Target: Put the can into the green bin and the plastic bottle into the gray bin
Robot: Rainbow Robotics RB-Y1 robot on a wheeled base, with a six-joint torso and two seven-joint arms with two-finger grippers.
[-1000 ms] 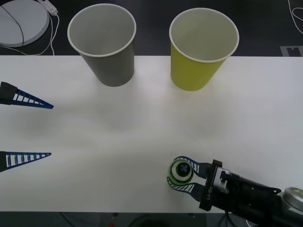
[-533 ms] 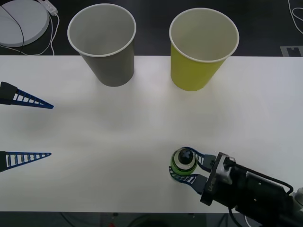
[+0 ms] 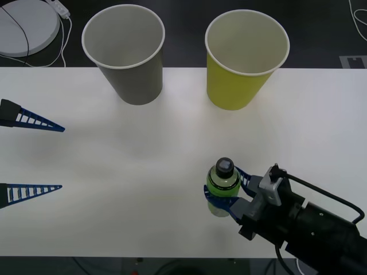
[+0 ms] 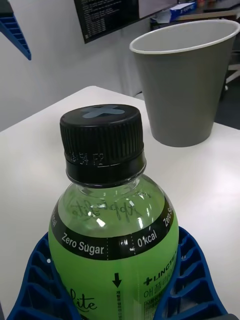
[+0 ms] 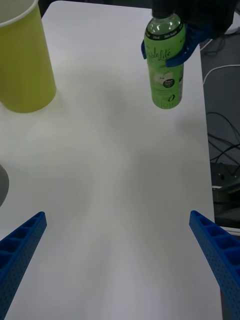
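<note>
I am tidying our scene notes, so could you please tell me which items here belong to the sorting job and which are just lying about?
Job:
- small clear green-drink plastic bottle, held by right pincer
- tall gray paper cup
- tall yellow-green paper cup

Lying about:
- round white disc with cable

Right gripper [image 3: 225,195] was clamped around the plastic bottle [image 3: 223,184] near the table's [image 3: 143,172] front edge, bottle upright, black cap up. Gray bin [image 3: 127,52] and green bin [image 3: 243,57] stood side by side at the far edge. Left gripper [image 3: 62,158] sat wide open at the left.
</note>
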